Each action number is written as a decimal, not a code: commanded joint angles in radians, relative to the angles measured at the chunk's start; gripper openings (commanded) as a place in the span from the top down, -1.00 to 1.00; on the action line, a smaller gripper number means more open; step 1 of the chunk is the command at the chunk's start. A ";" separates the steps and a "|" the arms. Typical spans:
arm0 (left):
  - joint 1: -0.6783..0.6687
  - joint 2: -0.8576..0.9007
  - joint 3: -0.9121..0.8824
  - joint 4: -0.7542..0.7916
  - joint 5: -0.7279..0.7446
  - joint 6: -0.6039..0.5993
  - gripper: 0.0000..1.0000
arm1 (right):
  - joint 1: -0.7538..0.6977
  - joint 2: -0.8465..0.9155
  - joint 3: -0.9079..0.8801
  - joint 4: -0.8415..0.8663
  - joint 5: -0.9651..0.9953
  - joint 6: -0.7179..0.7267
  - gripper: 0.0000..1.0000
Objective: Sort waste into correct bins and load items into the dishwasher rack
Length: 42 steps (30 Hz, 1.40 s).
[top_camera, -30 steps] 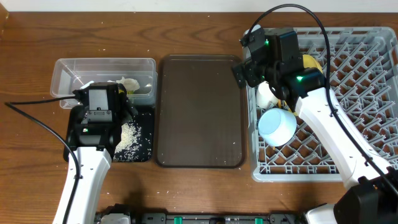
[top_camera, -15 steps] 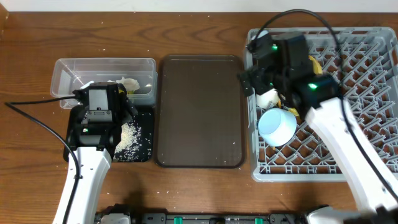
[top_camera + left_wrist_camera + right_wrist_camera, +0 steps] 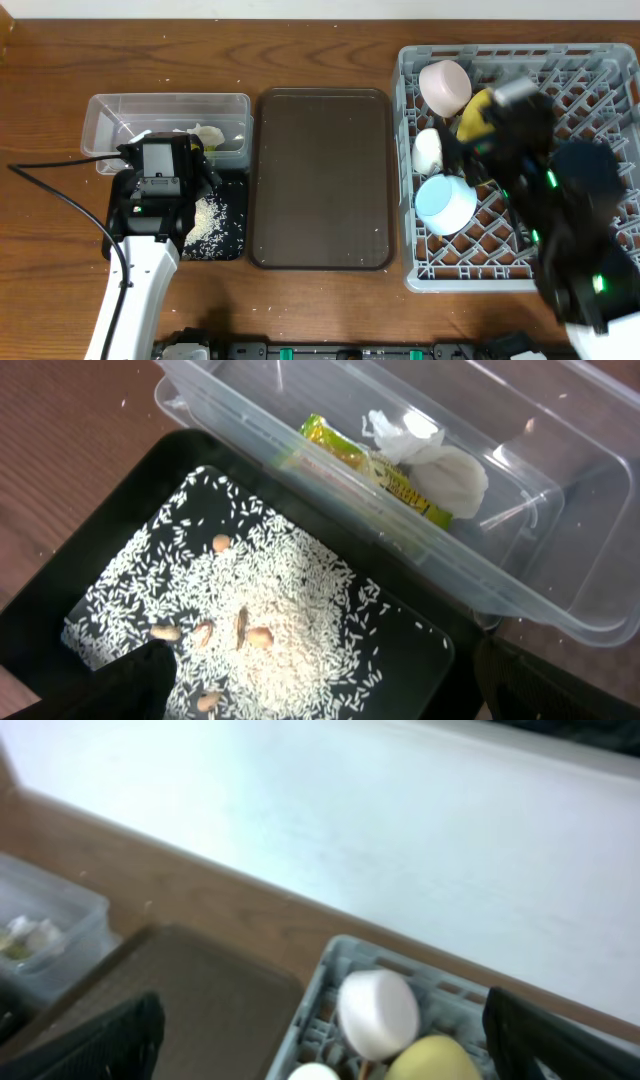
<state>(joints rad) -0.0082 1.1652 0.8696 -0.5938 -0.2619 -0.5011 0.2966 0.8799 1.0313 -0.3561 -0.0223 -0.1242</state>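
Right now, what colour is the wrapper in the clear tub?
Wrapper: green and yellow, left wrist view.

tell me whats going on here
Two robot arms are sorting waste and loading dishes. The left fingers hang open over the black tray, where the rice lies; the wrapper and tissue sit in the clear tub. The pink bowl, yellow plate, white cup and blue bowl are in the grey rack. The right arm is a blur over the rack, the right fingers apart and empty.

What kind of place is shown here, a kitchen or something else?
Probably a robot test bench staged for dish clearing, not a real kitchen: a dishwasher rack, a clear tub and a black tray sit on a plain wooden table.
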 commanded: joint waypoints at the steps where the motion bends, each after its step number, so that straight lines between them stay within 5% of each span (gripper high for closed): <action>1: 0.003 0.004 0.015 -0.001 -0.013 -0.009 -0.96 | -0.042 -0.177 -0.198 0.100 0.006 0.055 -0.98; 8: 0.003 0.004 0.015 -0.001 -0.012 -0.009 -0.96 | -0.174 -0.634 -0.589 0.192 0.006 0.215 -0.98; 14: 0.003 0.004 0.015 0.000 -0.012 -0.009 -0.96 | -0.261 -0.853 -0.777 0.223 0.006 0.251 -0.99; 24: 0.003 0.004 0.015 -0.001 -0.013 -0.009 -0.96 | -0.265 -0.874 -0.985 0.506 0.003 0.263 -0.98; 42: 0.003 0.004 0.015 0.000 -0.013 -0.009 -0.96 | -0.265 -0.875 -1.026 0.282 0.003 0.187 -0.99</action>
<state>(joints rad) -0.0082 1.1679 0.8696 -0.5941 -0.2619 -0.5011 0.0452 0.0120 0.0067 -0.0700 -0.0189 0.0917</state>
